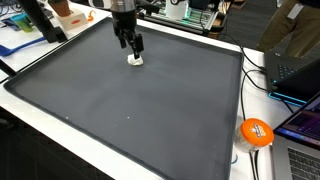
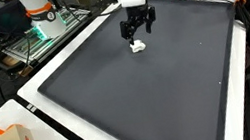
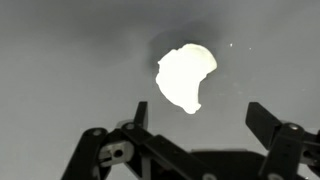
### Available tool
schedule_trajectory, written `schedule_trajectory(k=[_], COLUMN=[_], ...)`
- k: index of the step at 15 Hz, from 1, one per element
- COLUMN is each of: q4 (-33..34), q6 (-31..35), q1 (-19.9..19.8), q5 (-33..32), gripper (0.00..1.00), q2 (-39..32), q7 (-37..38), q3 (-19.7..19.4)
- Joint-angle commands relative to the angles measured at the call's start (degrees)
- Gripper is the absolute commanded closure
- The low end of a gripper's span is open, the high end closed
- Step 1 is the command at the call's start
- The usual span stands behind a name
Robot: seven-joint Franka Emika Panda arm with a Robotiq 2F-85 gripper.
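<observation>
A dark grey mat (image 1: 150, 115) fills most of both exterior views. It lies on a white table (image 1: 247, 85), whose outer edges show in part beside the mat. The arm (image 1: 124, 8) comes in at the top of both exterior views, where only its last link shows. Its gripper (image 1: 133, 48) hangs over the far part of the mat, fingers spread wide and nothing between them. Just below it, a small white lump (image 1: 136, 60) lies on the mat. In the exterior views it is hard to tell whether the fingertips touch the lump. The wrist view shows them apart from it: the two dark fingers (image 3: 140, 115) rise from the bottom edge, and the lump (image 3: 186, 76) lies beyond them. There the lump is so overexposed that its surface and kind cannot be made out. Only the exterior views show a jar with an orange lid (image 1: 256, 131), which stands off the mat among cables.
</observation>
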State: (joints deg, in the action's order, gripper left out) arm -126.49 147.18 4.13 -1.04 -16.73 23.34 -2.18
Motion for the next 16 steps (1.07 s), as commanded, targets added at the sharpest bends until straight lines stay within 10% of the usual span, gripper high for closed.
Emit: schedule_trajectory(k=[1, 13, 16], q4=[-4.05, -18.81, -17.48], q6=[5.44, 35.38, 36.02], q1=[0.69, 10.1, 8.08], q5=[-0.85, -10.73, -8.72], gripper=[0.0, 0.0, 0.0], q2=[1.34, 4.76, 3.24], q7=[-0.21, 11.5, 9.65], q3=[-0.62, -11.7, -8.87])
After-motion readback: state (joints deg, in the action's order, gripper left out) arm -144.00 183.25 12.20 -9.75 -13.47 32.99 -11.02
